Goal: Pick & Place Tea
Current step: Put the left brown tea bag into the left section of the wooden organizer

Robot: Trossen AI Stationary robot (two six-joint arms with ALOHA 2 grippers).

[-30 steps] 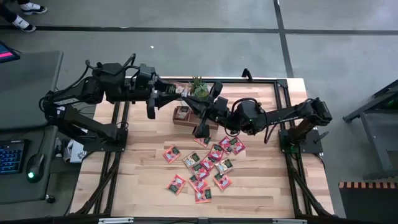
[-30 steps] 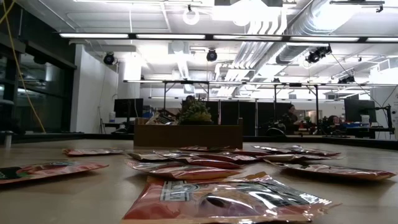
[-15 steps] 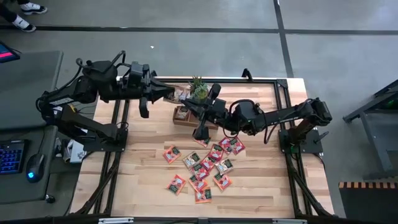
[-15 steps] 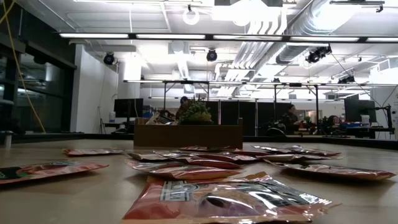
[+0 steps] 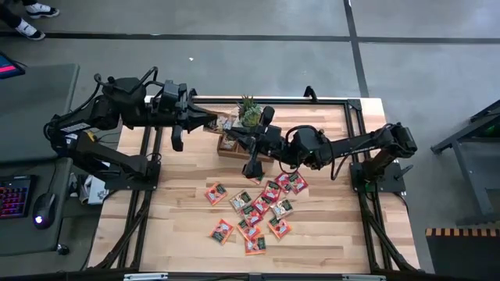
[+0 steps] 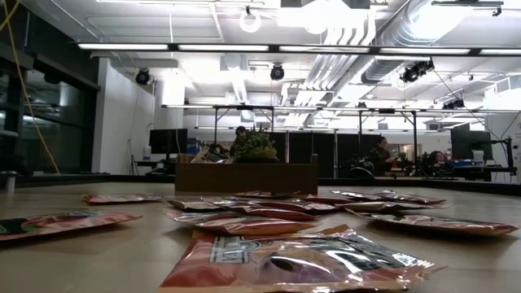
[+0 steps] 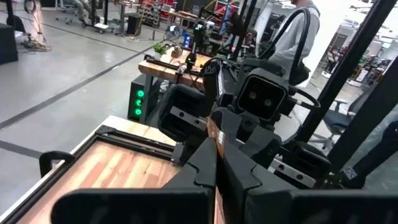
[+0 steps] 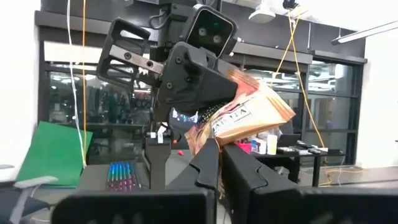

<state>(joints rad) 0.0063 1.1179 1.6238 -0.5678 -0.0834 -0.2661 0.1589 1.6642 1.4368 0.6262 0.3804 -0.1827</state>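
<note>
room: open lab, grey floor, ceiling strip lights, desks and monitors behind the wooden tabletop [image 5: 180,203].
high – tea: loose pile of red-orange sachets [image 5: 254,209] on the tabletop's near half; one more sachet [image 5: 224,122] up in the air between the two arms, over the far edge beside the wooden tray [image 5: 231,148] and the small plant [image 5: 250,111].
high – left gripper [image 5: 212,121]: reaches in from the left and meets the raised sachet.
high – right gripper [image 5: 232,133]: reaches in from the right to the same sachet, above the tray.
low – sachets lie flat across the foreground; tray and plant behind them; grippers not visible.
left wrist – fingers [image 7: 205,163] clenched on a thin sachet edge; right arm's camera housing just beyond; a person stands behind.
right wrist – fingers [image 8: 208,158] clenched on the crumpled sachet; left gripper clamps its other side.
</note>
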